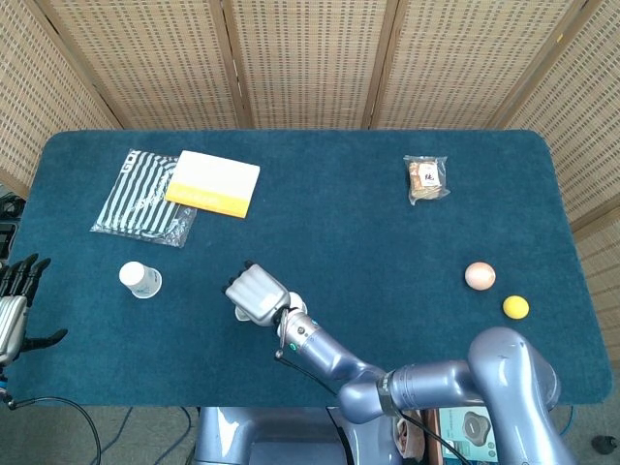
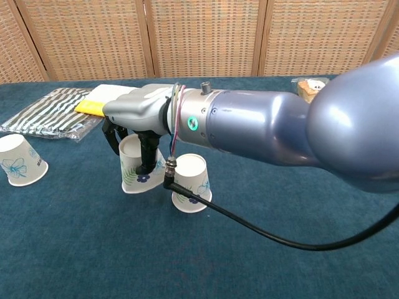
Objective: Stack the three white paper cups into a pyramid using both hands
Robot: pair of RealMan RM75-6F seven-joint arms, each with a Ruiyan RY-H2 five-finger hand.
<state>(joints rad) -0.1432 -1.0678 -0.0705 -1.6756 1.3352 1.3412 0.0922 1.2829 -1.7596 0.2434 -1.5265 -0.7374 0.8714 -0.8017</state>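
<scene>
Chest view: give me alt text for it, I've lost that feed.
The right hand holds an upside-down white paper cup on or just above the blue table, right beside a second upside-down cup. A third cup stands apart at the far left edge. Behind lie a striped bag and a yellow-and-white pad.

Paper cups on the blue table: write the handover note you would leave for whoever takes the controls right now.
Right hand holds one cup from above, set down or nearly so beside the middle cup; whether the two touch is unclear.
Left hand is open at the table's left edge, holding nothing.
Third cup stands upside down, alone at far left.
Done: two base cups brought side by side.
Left: release the held cup, fetch the third cup and place it on top of the pair.
</scene>
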